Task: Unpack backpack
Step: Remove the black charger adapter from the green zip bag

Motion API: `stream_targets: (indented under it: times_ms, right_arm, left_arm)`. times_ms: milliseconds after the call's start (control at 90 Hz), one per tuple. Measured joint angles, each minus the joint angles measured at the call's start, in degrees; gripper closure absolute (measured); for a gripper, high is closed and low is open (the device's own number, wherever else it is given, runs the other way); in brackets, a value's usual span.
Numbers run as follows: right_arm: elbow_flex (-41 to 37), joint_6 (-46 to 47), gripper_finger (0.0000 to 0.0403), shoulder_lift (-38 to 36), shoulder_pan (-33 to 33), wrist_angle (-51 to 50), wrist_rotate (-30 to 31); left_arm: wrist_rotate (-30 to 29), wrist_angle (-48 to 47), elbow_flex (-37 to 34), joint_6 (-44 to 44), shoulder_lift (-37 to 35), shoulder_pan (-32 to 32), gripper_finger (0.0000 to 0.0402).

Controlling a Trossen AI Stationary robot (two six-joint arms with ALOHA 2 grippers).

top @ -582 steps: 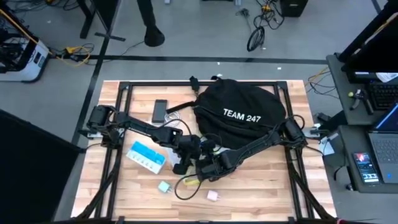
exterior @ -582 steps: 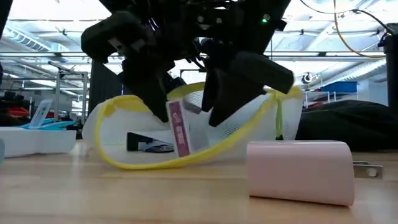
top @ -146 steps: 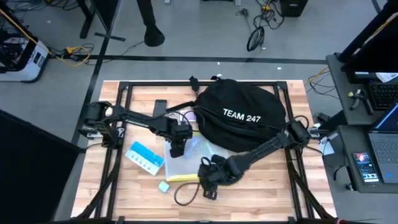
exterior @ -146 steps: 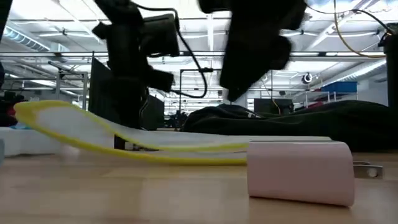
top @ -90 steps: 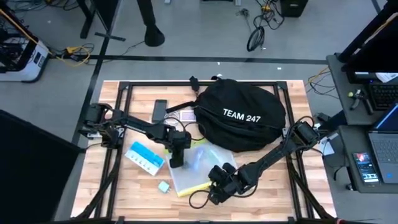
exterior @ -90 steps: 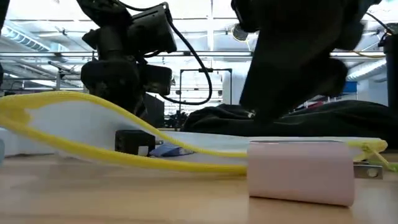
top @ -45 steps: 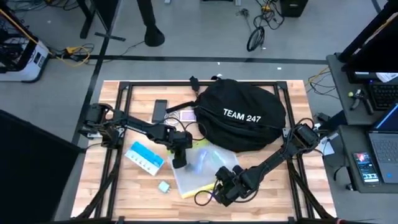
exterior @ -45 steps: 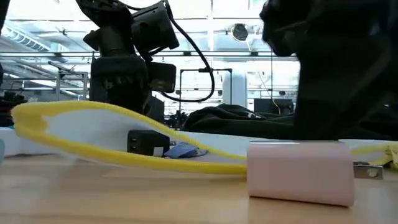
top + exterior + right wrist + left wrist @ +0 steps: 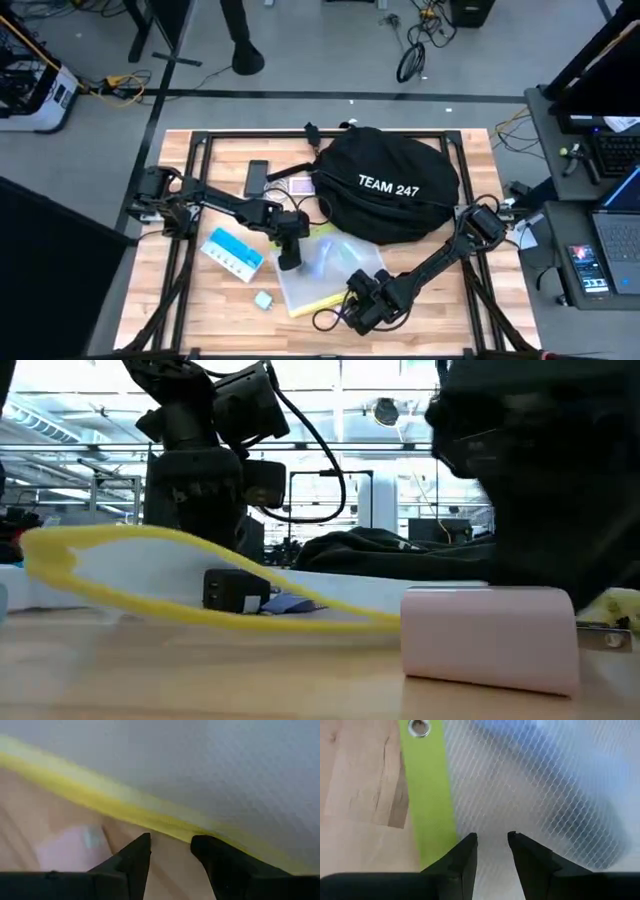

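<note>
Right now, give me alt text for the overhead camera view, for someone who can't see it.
A black backpack lettered TEAM 247 lies at the far side of a wooden table. In front of it, the left tool is over the left side and the right tool at the near right corner of a clear mesh pouch with a yellow edge, beside a blue box.
</note>
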Motion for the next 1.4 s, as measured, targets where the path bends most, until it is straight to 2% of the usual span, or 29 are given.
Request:
stream_targets:
  times_ms: [133,222,300,478,600,811,978,1178,1289,1400]
  right_arm:
    - [-0.4,-3.6,0.0243,-1.2,-1.1,3.6,9.6]
    - [-0.2,-6.6,0.0243,-2.0,-2.7,4.3,12.1]
    - [-0.4,-9.3,0.0243,-1.6,-4.4,4.8,11.2]
    - [-0.3,-14.3,0.0243,-3.8,-6.2,10.5,4.3]
    - [-0.3,-14.0,0.0243,-7.2,-6.2,11.1,3.8]
    - [-0.2,-17.9,0.0264,-10.6,-8.1,8.5,7.8]
    - [-0.2,-19.9,0.0282,-9.8,-9.3,9.4,4.7]
    - [-0.1,-26.8,0.0284,-11.7,-8.5,19.5,4.8]
    - [-0.2,-28.0,0.0284,-9.6,-10.0,18.1,3.9]
    - [-0.3,-27.9,0.0284,-8.0,-11.0,17.8,0.0]
  left_arm:
    - [0.0,0.0,0.0,0.0,0.0,0.0,0.0295]
    - [0.0,0.1,0.0,0.0,0.0,0.0,0.0295]
    - [0.0,0.1,0.0,0.0,0.0,0.0,0.0295]
    - [0.7,0.0,0.0,0.0,0.0,0.0,0.0295]
    - [0.8,0.0,0.0,0.0,0.0,0.0,0.0295]
    - [0.9,0.2,0.0,1.1,0.0,0.0,0.0295]
    - [0.9,0.2,0.0,1.2,0.0,0.0,0.0295]
    - [0.9,0.1,0.0,1.2,0.0,0.0,0.0295]
    - [0.8,0.2,0.0,1.6,0.0,0.1,0.0295]
    - [0.9,0.1,0.0,1.6,0.0,0.2,0.0295]
